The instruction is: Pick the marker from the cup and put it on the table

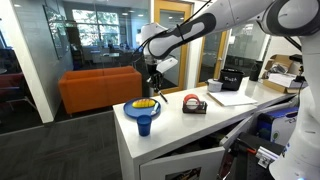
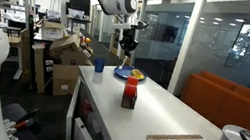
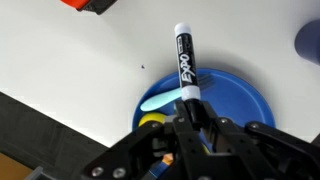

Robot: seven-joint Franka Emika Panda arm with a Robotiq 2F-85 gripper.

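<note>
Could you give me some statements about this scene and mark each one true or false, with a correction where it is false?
1. The gripper holds the black-and-white marker. True.
2. The marker stands inside the small blue cup. False: it is out of the cup, held by the gripper over the round blue plate.
3. The red-and-black tape dispenser stands on the white table. True.
4. The sofa is green. False: it is orange.
5. A yellow object lies on the blue plate. True.

The marker (image 3: 184,58) is over the plate (image 3: 245,98); cup (image 2: 99,65) beside plate; tape dispenser (image 2: 131,91) farther along the table (image 2: 173,120).
</note>
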